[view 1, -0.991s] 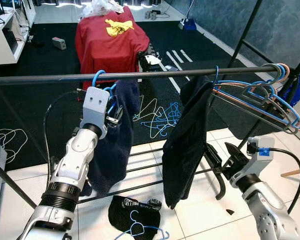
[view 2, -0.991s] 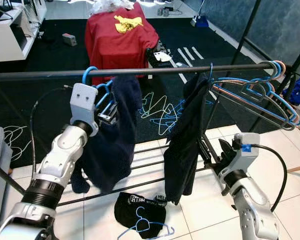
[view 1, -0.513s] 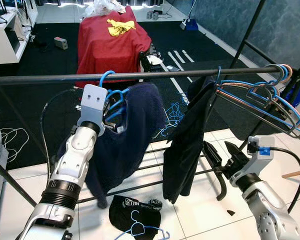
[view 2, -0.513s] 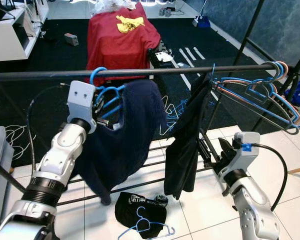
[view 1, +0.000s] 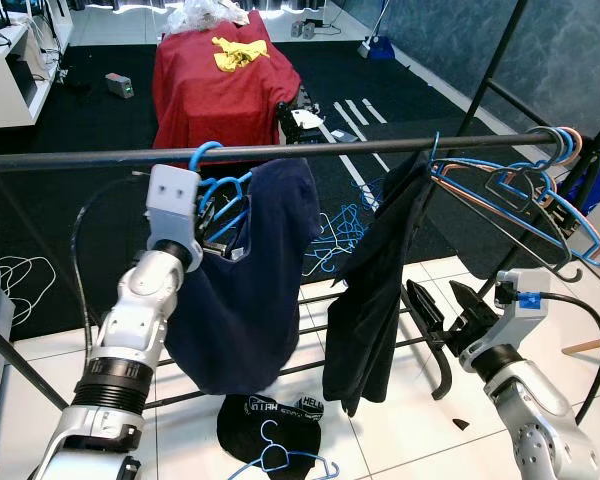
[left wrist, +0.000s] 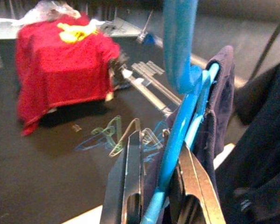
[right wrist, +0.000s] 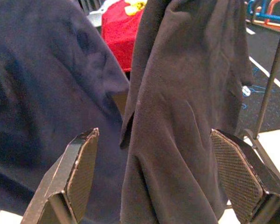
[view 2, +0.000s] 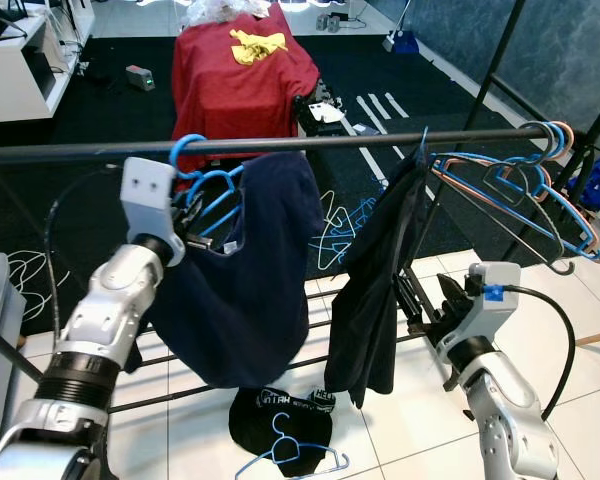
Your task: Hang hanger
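Left hand [left wrist: 158,186] grips blue hanger [left wrist: 177,135] at rail [view 1: 280,151].

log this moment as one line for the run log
left gripper shut on blue hanger | hook at rail | navy shirt on hanger | right gripper open, low

White lettering runs along the waistband of a black crumpled garment [view 2: 280,425] on the white tiled floor under the rack, but it is small and creased and only partly readable, and no other text is legible anywhere.
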You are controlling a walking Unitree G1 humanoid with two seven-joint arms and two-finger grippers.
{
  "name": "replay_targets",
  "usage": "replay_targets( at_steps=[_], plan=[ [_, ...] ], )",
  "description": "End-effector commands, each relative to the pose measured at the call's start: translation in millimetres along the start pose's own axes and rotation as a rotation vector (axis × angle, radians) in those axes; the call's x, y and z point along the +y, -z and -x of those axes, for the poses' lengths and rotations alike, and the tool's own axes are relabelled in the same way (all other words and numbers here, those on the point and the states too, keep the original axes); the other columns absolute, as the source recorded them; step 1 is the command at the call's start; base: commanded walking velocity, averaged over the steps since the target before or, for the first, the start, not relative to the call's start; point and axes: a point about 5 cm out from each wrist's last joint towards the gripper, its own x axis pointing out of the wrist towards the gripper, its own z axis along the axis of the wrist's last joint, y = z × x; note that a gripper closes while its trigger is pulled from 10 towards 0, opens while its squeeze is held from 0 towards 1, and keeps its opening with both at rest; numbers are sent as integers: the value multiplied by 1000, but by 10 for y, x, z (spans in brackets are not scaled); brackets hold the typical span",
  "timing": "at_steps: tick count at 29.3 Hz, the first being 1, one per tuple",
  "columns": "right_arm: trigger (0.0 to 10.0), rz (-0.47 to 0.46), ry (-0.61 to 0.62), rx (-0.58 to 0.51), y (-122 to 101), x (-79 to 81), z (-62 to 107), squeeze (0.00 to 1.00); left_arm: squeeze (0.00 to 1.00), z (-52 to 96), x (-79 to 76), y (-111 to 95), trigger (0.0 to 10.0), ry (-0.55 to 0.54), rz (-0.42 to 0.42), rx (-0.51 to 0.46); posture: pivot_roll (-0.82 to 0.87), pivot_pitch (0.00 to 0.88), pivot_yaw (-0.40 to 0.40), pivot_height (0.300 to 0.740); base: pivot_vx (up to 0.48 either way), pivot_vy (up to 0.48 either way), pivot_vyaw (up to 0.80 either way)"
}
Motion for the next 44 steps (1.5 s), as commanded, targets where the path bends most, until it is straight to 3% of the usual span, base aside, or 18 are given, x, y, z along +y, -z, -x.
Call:
replay_targets(
  at_steps=[1, 4, 6, 8, 12, 14, 17, 22, 26, 28, 29, 30, 31, 33, 36, 37, 38, 44],
  plan=[
    [10000, 6, 6, 15, 7, -16, 17, 0, 0, 1, 16, -150, 0, 22, 22, -58, 44, 140, -69, 740, 0, 0, 0],
    [10000, 5, 2, 19, 18, -12, 16, 0, 0, 230, 371, -402, 0, 116, 139, -122, 52, 142, -69, 740, 0, 0, 0],
    [10000, 5, 0, 19, 21, -11, 12, 0, 0, 296, 437, -425, 0, 146, 141, -121, 52, 142, -69, 740, 0, 0, 0],
    [10000, 4, -2, 20, 22, -5, 6, 0, 0, 370, 465, -428, 0, 188, 141, -108, 60, 144, -70, 740, 0, 0, 0],
    [10000, 2, -8, 23, 27, 10, -1, 0, 0, 659, 480, -360, 0, 381, 35, 12, 64, 153, -73, 740, 0, 0, 0],
    [10000, 2, -8, 25, 29, 9, 1, 0, 0, 703, 480, -341, 0, 410, 20, 38, 64, 153, -73, 740, 0, 0, 0],
    [10000, 4, -10, 27, 28, 11, -1, 0, 0, 909, 465, -276, 0, 534, -22, 168, 61, 157, -71, 740, 0, 0, 0],
    [10000, 4, -10, 27, 27, 12, -2, 0, 0, 950, 460, -263, 0, 559, -29, 195, 61, 157, -71, 740, 0, 0, 0],
    [10000, -42, -141, 15, -79, 168, -13, 0, 0, 1163, 475, -236, 0, 673, -61, 312, 61, 159, -68, 740, 0, 0, 0],
    [10000, -42, -141, 15, -79, 168, -13, 0, 0, 1163, 475, -236, 0, 673, -61, 312, 61, 159, -68, 740, 0, 0, 0],
    [10000, -68, -235, 5, -163, 239, 9, 0, 0, 1223, 477, -261, 3176, 710, -79, 330, 62, 158, -68, 740, 0, 0, 0],
    [10000, -94, -366, -3, -296, 270, 88, 0, 0, 1253, 478, -333, 10000, 747, -91, 320, 66, 156, -73, 740, 0, 0, 0],
    [10000, -94, -366, -3, -296, 270, 88, 0, 0, 1253, 478, -333, 10000, 747, -91, 320, 66, 156, -73, 740, 0, 0, 0],
    [10000, -110, -540, -19, -511, 262, 260, 0, 0, 1270, 465, -464, 10000, 797, -106, 286, 68, 156, -75, 740, 0, 0, 0],
    [10000, -129, -604, -30, -602, 234, 359, 0, 0, 1269, 447, -526, 10000, 818, -104, 264, 68, 156, -75, 740, 0, 0, 0],
    [10000, -149, -670, -41, -690, 207, 480, 455, 0, 1264, 409, -583, 10000, 846, -104, 241, 67, 156, -74, 740, 0, 0, 0],
    [10000, -174, -733, -47, -774, 191, 591, 980, 0, 1257, 364, -641, 10000, 879, -99, 215, 64, 157, -74, 740, 0, 0, 0],
    [10000, -140, -773, -26, -861, 150, 714, 1000, 0, 1223, 258, -723, 10000, 950, -86, 169, 59, 156, -71, 740, 0, 0, 0]
  ],
)
